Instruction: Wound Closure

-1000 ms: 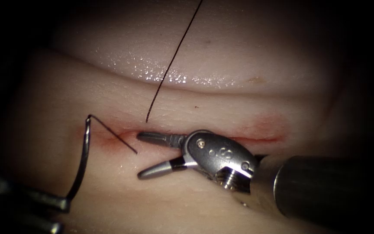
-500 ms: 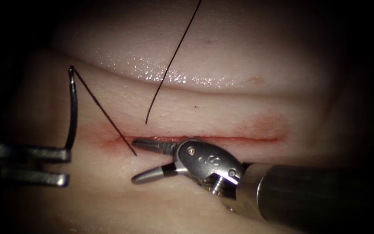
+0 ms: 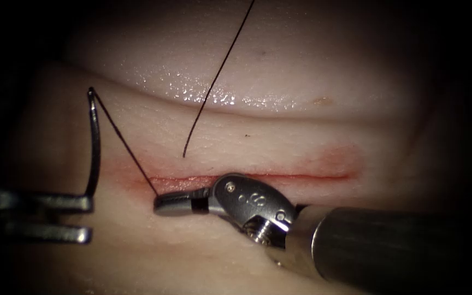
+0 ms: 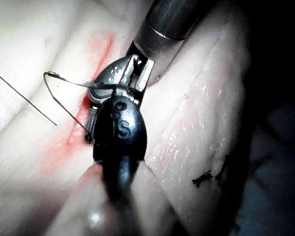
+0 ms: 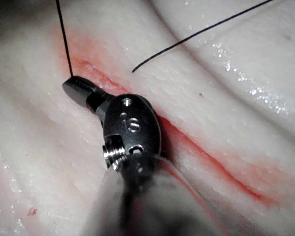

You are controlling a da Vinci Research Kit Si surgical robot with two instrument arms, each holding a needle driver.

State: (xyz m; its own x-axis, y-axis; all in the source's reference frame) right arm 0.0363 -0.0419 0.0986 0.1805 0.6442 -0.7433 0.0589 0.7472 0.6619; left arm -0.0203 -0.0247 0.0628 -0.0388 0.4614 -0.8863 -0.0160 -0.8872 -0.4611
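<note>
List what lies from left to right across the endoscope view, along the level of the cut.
Left arm's tool holding the needle's lower end → curved needle rising free of the tissue → thread slanting down from the needle's top → right arm's tool, jaws shut on that thread → right end of the cut.

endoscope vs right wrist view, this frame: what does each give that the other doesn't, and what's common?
Endoscope: the left arm's steel claw, shut on the curved steel needle near the end away from its thread. The needle is out of the pale tissue, left of the cut's end.
Right wrist: a small red fleck on the tissue.
Both: the right arm's steel claw shut on the dark thread beside the red-stained cut, plus a loose thread end.
</note>
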